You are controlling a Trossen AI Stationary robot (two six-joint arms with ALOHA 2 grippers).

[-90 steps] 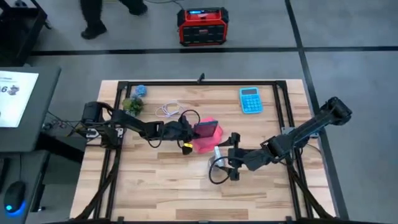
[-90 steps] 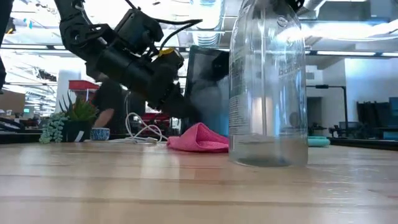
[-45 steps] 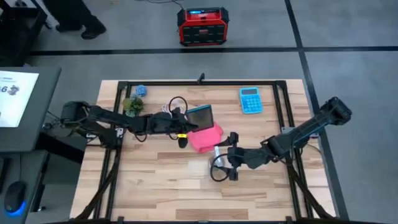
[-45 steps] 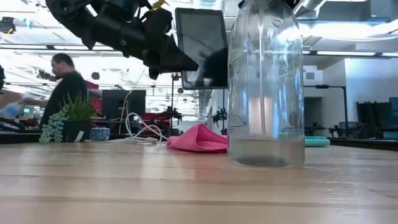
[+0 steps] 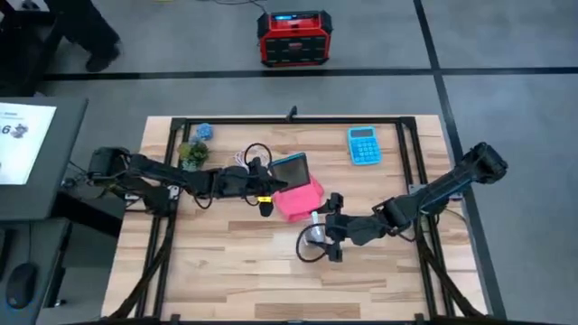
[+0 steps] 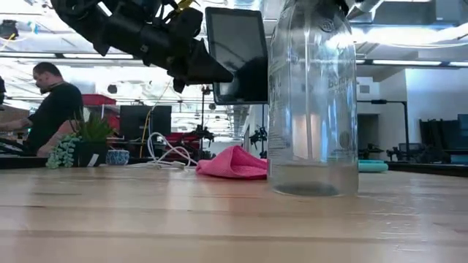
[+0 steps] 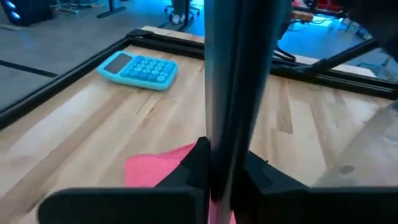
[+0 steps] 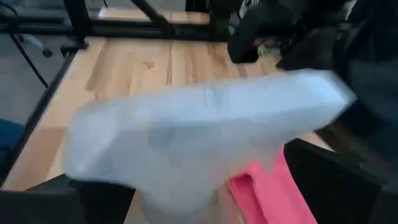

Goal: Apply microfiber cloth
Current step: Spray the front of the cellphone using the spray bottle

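Microfiber cloth (image 5: 296,201): lying bunched on the table (image 5: 226,271), pink, untouched.
Left gripper (image 5: 267,183): clamping the dark phone (image 5: 291,169) by its edge, holding it upright in the air just above the cloth.
Right gripper (image 5: 327,227): open around the clear bottle (image 6: 313,95), standing just beside the cloth.
Blue calculator (image 5: 363,144): lying well beyond the cloth.
Advice: the phone's screen probably needs lowering flat onto the cloth, grip staying firm, bottle staying clear.

sheet (image 5: 23,135) at left — digit "6"
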